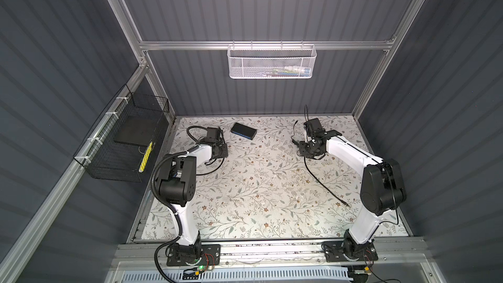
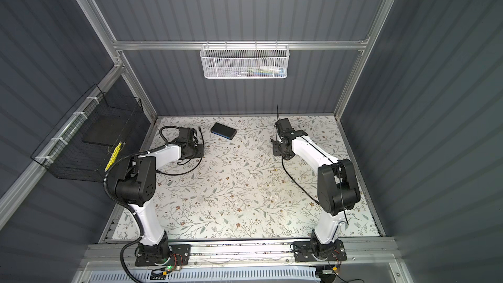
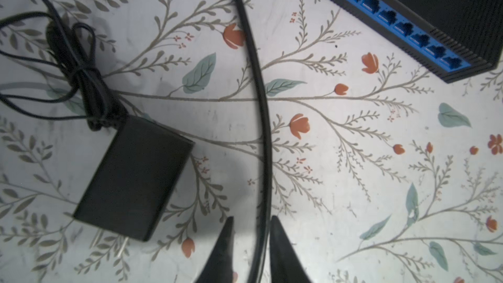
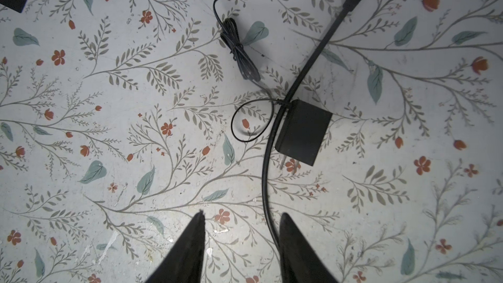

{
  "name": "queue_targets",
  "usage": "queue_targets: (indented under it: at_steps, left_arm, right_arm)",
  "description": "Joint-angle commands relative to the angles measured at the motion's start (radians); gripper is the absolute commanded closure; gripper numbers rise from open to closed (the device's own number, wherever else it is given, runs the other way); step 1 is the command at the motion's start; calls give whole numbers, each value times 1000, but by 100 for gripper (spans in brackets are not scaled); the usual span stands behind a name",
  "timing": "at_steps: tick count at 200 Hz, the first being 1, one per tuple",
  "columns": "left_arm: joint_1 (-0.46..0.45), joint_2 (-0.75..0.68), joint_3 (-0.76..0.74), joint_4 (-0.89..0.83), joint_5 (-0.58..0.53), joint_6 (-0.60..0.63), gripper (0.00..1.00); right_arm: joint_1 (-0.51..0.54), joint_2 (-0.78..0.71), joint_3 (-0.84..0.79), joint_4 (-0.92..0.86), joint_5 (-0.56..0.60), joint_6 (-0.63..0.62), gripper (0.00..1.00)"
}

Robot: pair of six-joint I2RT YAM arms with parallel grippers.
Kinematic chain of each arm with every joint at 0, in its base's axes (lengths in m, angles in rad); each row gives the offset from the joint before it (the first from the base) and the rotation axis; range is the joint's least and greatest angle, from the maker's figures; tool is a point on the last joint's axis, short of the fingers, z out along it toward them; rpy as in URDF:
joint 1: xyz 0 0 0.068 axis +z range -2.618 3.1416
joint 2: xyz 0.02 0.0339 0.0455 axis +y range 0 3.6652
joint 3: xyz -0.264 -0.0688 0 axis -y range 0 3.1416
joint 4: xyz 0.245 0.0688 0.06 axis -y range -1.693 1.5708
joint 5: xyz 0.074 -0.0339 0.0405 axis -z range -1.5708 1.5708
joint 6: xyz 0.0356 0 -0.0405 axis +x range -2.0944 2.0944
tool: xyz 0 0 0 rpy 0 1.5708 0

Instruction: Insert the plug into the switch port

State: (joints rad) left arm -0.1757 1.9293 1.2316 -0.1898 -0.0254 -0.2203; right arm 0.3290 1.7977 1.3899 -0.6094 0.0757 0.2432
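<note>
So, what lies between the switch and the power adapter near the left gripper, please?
A thick black cable crosses between them, shown in the left wrist view.

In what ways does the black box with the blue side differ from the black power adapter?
The switch has a blue side with a row of ports; the adapter is plain black with metal prongs. A thin bundled cord leaves the adapter; the switch's ports are empty. Both are black and rectangular.

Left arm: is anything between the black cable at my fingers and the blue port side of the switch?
Nothing visible. Only bare floral tabletop separates the thick black cable from the blue port face of the flat black switch box. The black power adapter lies on the cable's other side.
</note>
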Motion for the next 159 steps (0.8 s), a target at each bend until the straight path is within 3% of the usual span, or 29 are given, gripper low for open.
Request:
queue_targets:
  at_steps: [1,37,109,159]
  left_arm:
    - [-2,10,40,-27,9,5,65]
    - [-2,-21,85,-56,25,15,55]
    - [-31,-142,171,-106,85,55,51]
    - [-64,31,338,-72,164,79,50]
  right_arm:
    - [2,30,54,-42,19,-17,52]
    - [-2,70,115,-60,37,-45,51]
    - [-53,274,377,-75,2,-47,49]
    - [-25,371,514,-64,-70,-49,48]
